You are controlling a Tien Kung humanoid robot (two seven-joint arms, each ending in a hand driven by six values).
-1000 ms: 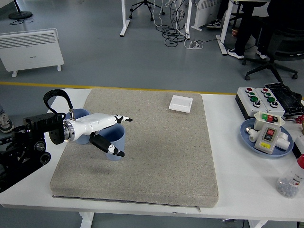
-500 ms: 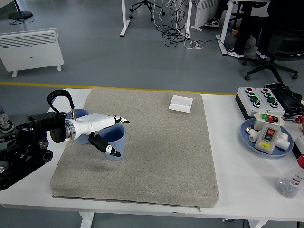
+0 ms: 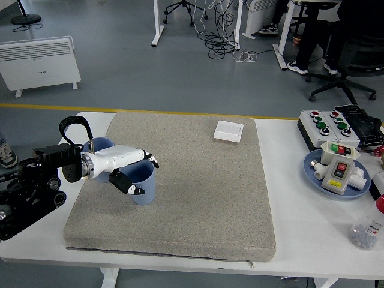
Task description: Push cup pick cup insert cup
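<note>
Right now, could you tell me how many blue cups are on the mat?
2: one cup in the left hand, another cup behind the wrist, partly hidden.

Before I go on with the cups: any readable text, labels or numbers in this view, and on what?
No text here can be read.
Yellow label on the switch box in the blue dish: print too small.
Bottle label at the right edge: blurred.
White heater on the floor: small mark, illegible.
Blue cups: no print visible.

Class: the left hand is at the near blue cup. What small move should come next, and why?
Probably close the left hand firmly on the near blue cup and lift: its fingers already bracket that cup, and the second blue cup stands just behind, ready for nesting.
</note>
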